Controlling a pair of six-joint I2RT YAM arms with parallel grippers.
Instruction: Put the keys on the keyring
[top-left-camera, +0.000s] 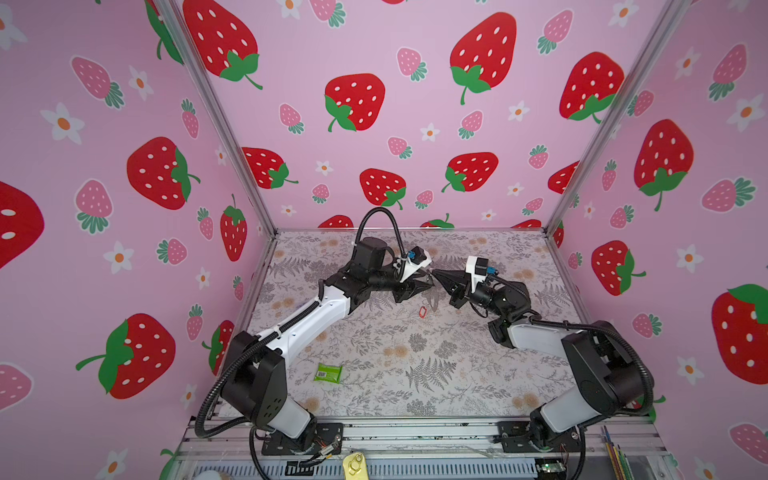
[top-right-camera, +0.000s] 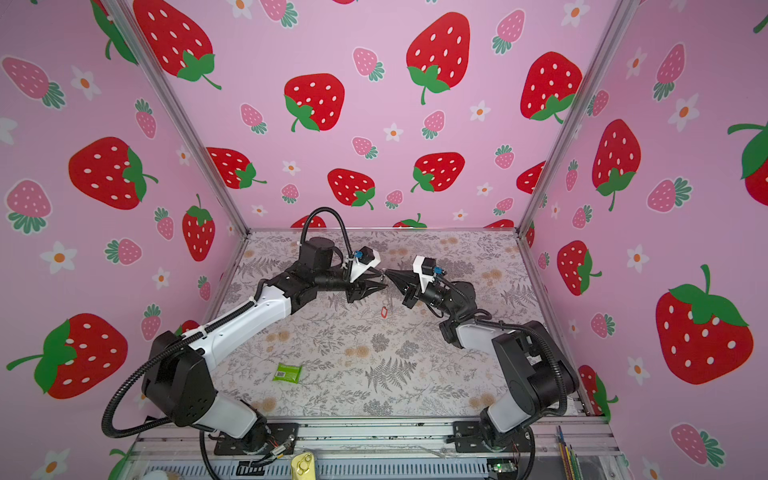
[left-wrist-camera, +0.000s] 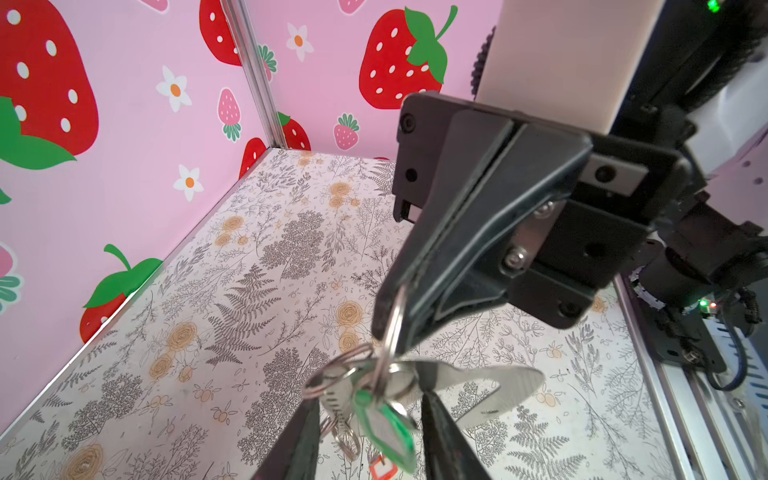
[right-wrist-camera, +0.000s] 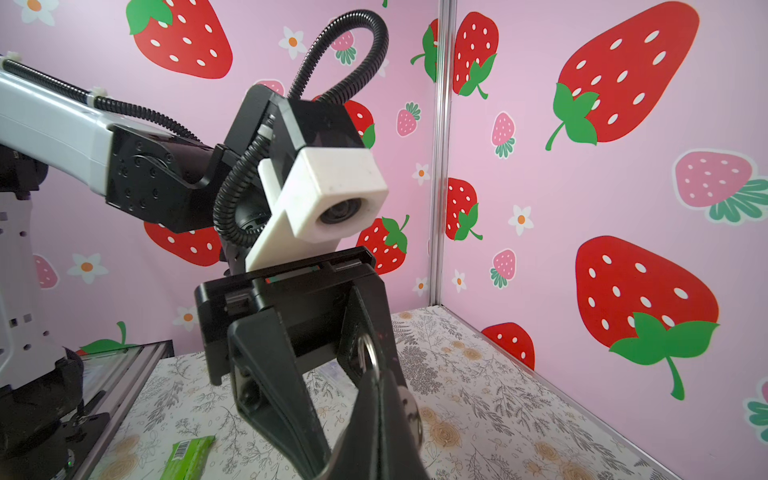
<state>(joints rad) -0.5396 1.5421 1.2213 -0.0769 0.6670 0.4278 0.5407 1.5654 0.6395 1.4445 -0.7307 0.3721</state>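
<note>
– So what has the right gripper (left-wrist-camera: 392, 332) got, and why hold it up there?
– It is clenched on the large ring (left-wrist-camera: 390, 347), pinched edge-on at my fingertips. That way the ring hangs clear of the table, free for threading.
– And just under it?
– The green key tag (left-wrist-camera: 384, 424) seems to dangle from that ring, with the small rings (left-wrist-camera: 332, 374) and a flat silver piece (left-wrist-camera: 498, 384) bunched beside it. I judge green is on.
– Your left gripper (left-wrist-camera: 369, 401)?
– Released. Its fingers (left-wrist-camera: 299, 436) stand parted either side of the bunch, tip to tip with the right, pinching nothing I can see. I read it as a steadying cage.
– The red one?
– The red key tag (top-left-camera: 422, 311) sits below both hands. Whether it hangs by a chain or lies on the table (top-left-camera: 415, 374) I cannot tell. The strap loop I cannot see.
– Farther off?
– A green packet (top-left-camera: 328, 372), much nearer me than the left hand, near its base.
</note>
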